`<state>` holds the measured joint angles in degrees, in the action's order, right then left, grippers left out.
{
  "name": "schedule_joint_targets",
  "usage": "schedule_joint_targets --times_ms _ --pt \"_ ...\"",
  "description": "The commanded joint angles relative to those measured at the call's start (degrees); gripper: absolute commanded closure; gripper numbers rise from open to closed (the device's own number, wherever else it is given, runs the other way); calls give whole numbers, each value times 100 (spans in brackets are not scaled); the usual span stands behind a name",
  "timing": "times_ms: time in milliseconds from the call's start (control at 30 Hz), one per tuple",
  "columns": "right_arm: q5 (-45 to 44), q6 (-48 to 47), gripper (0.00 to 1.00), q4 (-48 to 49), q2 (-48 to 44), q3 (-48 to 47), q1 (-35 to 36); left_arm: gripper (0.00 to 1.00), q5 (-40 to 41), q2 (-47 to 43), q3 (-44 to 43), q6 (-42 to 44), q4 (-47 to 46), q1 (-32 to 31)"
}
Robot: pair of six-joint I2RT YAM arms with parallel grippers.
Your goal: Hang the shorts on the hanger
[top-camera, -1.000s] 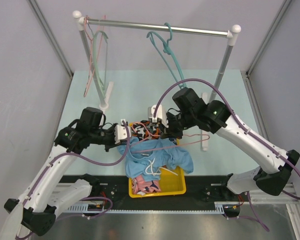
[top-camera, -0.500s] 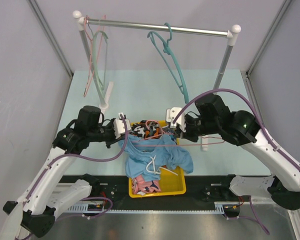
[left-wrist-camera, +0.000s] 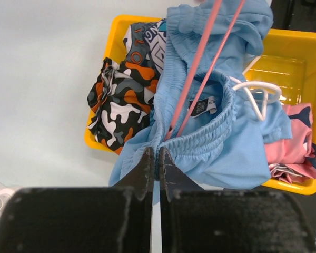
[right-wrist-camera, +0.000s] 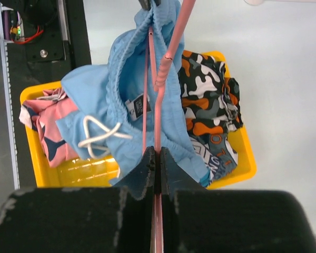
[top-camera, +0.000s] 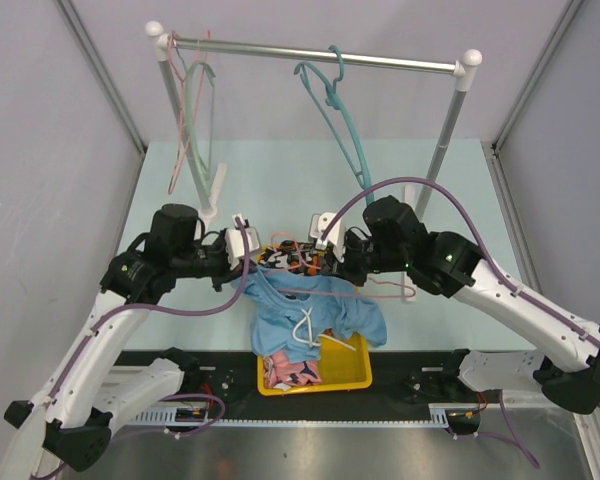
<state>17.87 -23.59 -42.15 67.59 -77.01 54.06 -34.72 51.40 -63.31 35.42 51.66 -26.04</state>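
Shorts of plain light blue drape over a yellow bin at the near middle of the table, their upper edge held up between the two arms. The left gripper is clamped on the elastic waistband, its two fingers pressed together with a fold of blue fabric caught between them (the wrist view shows this plainly). The right gripper is closed too, pinching the thin pink wire of the hanger, which runs from its fingertips toward the left gripper.

Two pink wires cross the open waist, close to the dark label sewn inside. Whether they pass inside the fabric or only lie across it I cannot tell. The white drawstring lies looped on the blue cloth.

Camouflage shorts in orange, black and white sit in the bin beside the blue pair, touching it. A pink-and-navy garment shows under the blue fabric at the bin's near end.

Well behind all this stands a rail — a teal hanger hooked near its middle, paler hangers at its left end.
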Motion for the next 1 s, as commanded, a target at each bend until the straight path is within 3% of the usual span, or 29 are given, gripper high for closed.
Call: schedule_joint_targets --times_ms 0,100,133,200,233,333,500,733,967 --pt "225 93 100 1365 -149 353 69 100 -658 37 -296 52 160 -68" --pt "559 -136 100 1621 -290 669 61 97 -738 55 -313 254 335 -85" --pt "629 -267 100 1666 -334 748 69 81 -703 37 -340 377 388 -85" --pt "788 -391 100 1780 -509 959 43 63 -563 28 -393 518 678 -68" --pt "814 -496 100 1815 -571 1021 43 47 -606 37 -436 823 844 72" --pt "859 -645 100 1895 -765 1223 34 30 -974 37 -524 1650 1477 696" --pt "1043 -883 100 1869 -897 1408 -19 24 -712 90 -420 2863 2163 1118" --pt "1096 -972 100 1877 -862 1400 -10 24 -97 -59 345 3435 1664 1198" --pt "1193 -998 100 2009 -800 1408 -19 31 -719 142 750 3745 1374 1189"
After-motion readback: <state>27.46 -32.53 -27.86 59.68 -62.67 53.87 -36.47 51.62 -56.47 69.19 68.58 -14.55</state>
